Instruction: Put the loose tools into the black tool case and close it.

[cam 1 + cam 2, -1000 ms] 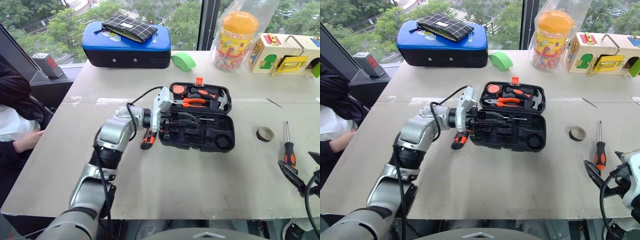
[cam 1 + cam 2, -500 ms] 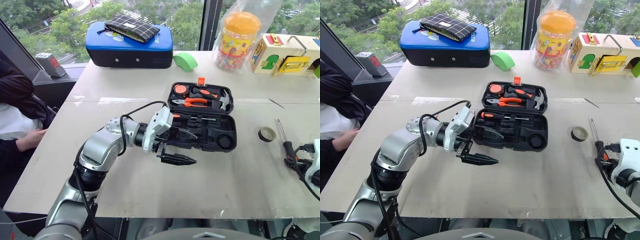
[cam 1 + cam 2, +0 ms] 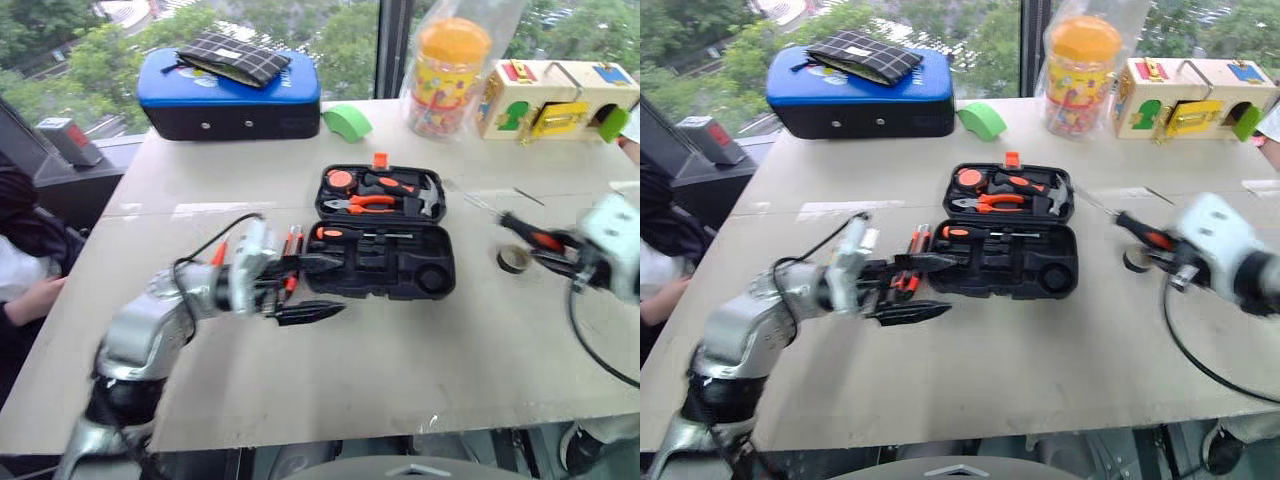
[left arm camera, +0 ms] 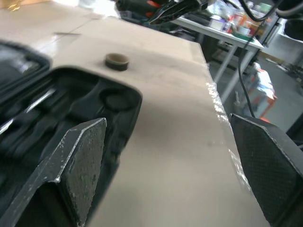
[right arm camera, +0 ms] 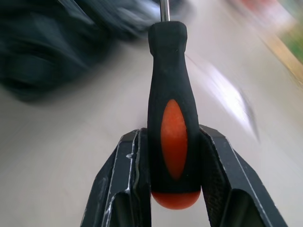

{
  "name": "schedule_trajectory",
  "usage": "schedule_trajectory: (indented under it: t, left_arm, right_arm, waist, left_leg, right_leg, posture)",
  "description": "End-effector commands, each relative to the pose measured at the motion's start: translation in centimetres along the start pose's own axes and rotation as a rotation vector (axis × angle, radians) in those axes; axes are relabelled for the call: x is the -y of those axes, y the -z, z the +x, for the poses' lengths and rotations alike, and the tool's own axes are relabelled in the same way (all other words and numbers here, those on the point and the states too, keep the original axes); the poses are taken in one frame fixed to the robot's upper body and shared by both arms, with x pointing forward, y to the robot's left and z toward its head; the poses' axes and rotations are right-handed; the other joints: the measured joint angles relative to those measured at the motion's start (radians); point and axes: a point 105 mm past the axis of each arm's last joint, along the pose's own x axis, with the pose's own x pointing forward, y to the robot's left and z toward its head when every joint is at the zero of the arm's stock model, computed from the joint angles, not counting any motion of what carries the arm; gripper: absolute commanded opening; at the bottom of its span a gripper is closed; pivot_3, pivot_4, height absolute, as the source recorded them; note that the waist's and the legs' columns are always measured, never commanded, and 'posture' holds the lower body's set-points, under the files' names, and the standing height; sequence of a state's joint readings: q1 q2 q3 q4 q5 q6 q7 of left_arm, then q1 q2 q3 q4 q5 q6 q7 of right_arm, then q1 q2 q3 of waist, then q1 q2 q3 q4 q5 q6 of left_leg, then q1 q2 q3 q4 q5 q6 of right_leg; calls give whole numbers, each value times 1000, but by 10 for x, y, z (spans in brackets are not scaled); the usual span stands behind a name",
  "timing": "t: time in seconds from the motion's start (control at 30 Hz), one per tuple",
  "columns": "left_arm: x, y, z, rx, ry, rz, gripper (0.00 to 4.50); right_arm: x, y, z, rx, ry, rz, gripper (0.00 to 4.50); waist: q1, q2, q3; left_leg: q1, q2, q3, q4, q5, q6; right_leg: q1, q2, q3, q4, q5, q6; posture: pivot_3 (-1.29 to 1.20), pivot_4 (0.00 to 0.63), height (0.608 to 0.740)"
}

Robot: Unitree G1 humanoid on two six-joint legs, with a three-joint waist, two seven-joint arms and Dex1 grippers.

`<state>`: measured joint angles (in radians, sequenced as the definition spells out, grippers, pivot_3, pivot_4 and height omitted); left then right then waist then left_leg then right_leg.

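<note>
A: R gripper (image 5: 173,156) pinching screwdriver (image 5: 171,104) by handle, right of frame. L gripper (image 3: 305,290) spread, empty, centre-left.
B: Black tool case (image 3: 385,262) open at centre. Line shaft w/ a slim recess, lower flat. Tape roll (image 3: 512,258) next.

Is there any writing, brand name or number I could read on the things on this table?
Nothing can be read for certain.
Blue-topped case: white lettering near its right end, too small and blurred to read.
Small grey box off the table's edge: a red patch, maybe a label, unreadable.
Orange-lidded jar: colourful print, no legible words.
Wooden latch box: coloured shapes, no text to make out.
Black tool case: no visible lettering.
</note>
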<state>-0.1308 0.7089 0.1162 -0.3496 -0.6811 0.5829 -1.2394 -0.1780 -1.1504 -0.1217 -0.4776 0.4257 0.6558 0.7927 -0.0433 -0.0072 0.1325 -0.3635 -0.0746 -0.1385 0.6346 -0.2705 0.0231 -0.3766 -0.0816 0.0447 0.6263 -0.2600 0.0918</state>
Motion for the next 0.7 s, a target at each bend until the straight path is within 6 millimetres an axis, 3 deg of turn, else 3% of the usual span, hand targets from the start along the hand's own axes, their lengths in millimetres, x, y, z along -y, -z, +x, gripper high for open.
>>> schedule_trajectory:
  t: [0.03,0.27,0.6,0.7]
  left_arm:
    - [18,-14,-15,3,-26,69,4229]
    - [29,-12,-29,-17,-148,70,4229]
    - [33,-15,-22,-13,-209,81,4229]
    - [32,-14,-23,-16,-214,81,4229]
  right_arm:
    - [0,5,33,-23,-132,-135,761]
    - [-8,15,74,-68,-333,-178,761]
    - [-28,17,98,-90,-451,-133,761]
    - [-26,16,103,-87,-448,-130,1910]
  waist:
    - [5,-1,2]
    - [46,0,3]
    - [36,0,1]
    - [31,-1,0]
  left_leg:
    - [0,0,0,0,0,0]
    - [-6,-3,-4,-2,2,-4]
    - [-1,-2,-2,-1,1,-4]
    - [0,-1,-2,-1,1,-4]
  right_leg:
    - [0,0,0,-1,0,0]
    - [-5,-6,-4,-3,0,0]
    - [-2,-6,-2,-1,2,-3]
    - [-2,-6,-3,-1,2,-4]
  posture:
    - [0,150,740]
    - [0,150,740]
    - [0,150,740]
    - [0,150,740]
